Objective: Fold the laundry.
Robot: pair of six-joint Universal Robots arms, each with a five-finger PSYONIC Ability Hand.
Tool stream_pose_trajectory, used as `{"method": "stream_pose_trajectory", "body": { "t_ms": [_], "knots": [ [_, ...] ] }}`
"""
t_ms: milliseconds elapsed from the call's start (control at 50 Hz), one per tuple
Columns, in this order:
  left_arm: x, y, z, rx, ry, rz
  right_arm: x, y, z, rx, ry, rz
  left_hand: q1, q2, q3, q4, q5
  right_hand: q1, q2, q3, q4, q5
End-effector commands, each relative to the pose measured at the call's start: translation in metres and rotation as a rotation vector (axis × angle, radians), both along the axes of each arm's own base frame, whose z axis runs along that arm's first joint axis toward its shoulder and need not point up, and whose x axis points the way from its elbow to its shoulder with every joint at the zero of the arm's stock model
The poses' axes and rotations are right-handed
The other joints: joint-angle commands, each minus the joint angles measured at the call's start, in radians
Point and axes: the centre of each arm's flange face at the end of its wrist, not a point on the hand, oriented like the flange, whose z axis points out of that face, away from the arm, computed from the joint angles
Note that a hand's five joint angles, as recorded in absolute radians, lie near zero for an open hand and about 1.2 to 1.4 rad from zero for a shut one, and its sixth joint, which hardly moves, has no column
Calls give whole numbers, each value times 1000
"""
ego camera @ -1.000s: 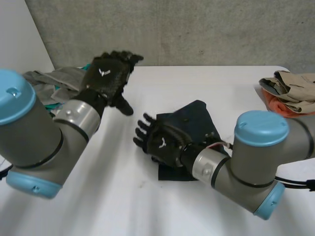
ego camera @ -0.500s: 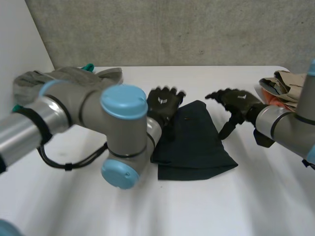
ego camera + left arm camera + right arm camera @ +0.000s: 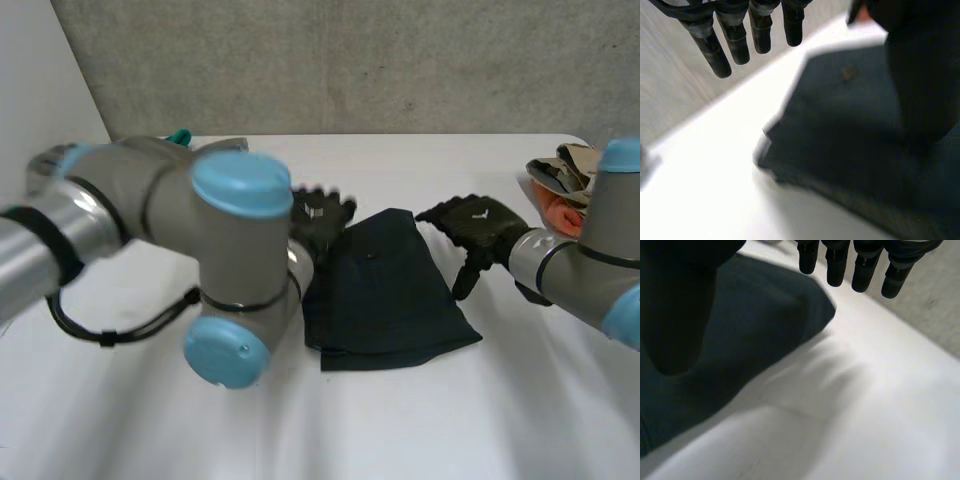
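The left robot hand (image 3: 318,215) is released: in its wrist view the fingers (image 3: 742,47) hang straight with nothing between them and the thumb. It sits at the far left edge of the navy cloth (image 3: 385,290), its fingertips reaching past the cloth's corner over bare bench (image 3: 450,420). The right robot hand (image 3: 482,225) is likewise slack and empty, its fingers (image 3: 862,275) relaxed. It hovers just beside the cloth's far right corner, a little apart from the fabric.

The cloth lies flat in the middle of the bench, between the two hands, already doubled to judge by the layered near edge. Its long axis runs from the far side toward the robot, so both hands flank the far end and the near end is unattended. The left hand looks nearer to a grasp – the fabric lies right under its palm – while the right would have to shift inward to its corner.

Farther off, at the bench's right edge, rests a tan and orange heap (image 3: 558,170) of clothes.
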Motion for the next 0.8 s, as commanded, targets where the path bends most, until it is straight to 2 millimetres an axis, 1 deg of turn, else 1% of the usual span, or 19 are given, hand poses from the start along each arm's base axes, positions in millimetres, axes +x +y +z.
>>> {"method": "stream_pose_trajectory", "body": {
  "t_ms": [20,40,60,100,180,200,260,300,340,400,480,540,640,660,700,740,760,780,800],
  "knots": [
    [-1,7,80,-156,179,-85,-5,30,21,-110,-23,-14,23,-1,-4,6,-18,4,-19,-36,-36,-50],
    [-1,9,87,-170,196,-108,-5,43,24,-142,-19,-12,23,-1,-4,6,-18,4,-19,-36,-36,-50],
    [-2,13,98,-186,223,-154,-4,50,25,-157,-22,-10,34,10,7,18,-6,4,-19,-36,-36,-50],
    [-2,12,104,-191,236,-204,-3,63,21,-169,-23,3,67,42,40,50,26,4,-19,-36,-36,-50],
    [-2,12,111,-170,263,-350,5,100,-11,-131,-15,62,99,75,72,82,58,4,-19,-36,-36,-50],
    [-3,16,111,-141,272,-417,6,105,-16,-130,-15,71,102,78,75,85,61,4,-19,-36,-36,-50],
    [-1,24,114,-88,285,-506,12,116,-26,-148,-22,102,102,78,75,85,61,4,-19,-36,-36,-50],
    [0,27,114,-49,294,-552,14,116,-34,-149,-22,109,99,75,72,83,58,4,-19,-36,-36,-50],
    [1,28,113,-23,304,-571,18,113,-50,-147,-17,115,90,66,63,74,49,4,-19,-36,-36,-50],
    [1,28,112,-13,308,-567,23,104,-59,-182,-27,117,90,66,63,74,49,4,-19,-36,-36,-50],
    [1,28,111,-10,307,-569,30,88,-61,-260,-39,117,90,66,63,74,49,4,-19,-36,-36,-50],
    [1,29,111,-10,307,-570,33,79,-68,-287,-28,119,87,63,60,71,46,4,-19,-36,-36,-50],
    [1,30,110,-7,308,-571,37,69,-66,-324,-25,126,84,60,57,68,44,4,-19,-36,-36,-50],
    [1,30,110,-6,307,-571,38,67,-65,-328,-27,126,84,60,57,68,44,52,29,12,11,-2],
    [0,31,110,-5,307,-572,40,61,-64,-344,-33,128,84,60,57,68,44,274,251,235,234,220],
    [1,30,110,-6,307,-571,43,56,-62,-351,-47,132,84,60,57,68,44,623,600,583,583,569],
    [1,30,110,-6,307,-571,45,51,-60,-360,-57,131,84,60,57,68,44,1038,1015,998,997,984],
    [1,30,110,-7,306,-571,46,48,-60,-367,-59,131,84,60,57,68,44,1224,1201,1184,1183,1170],
    [1,29,110,-7,306,-570,47,46,-60,-372,-61,131,84,60,57,68,44,1226,1203,1186,1185,1172]
  ]
}}
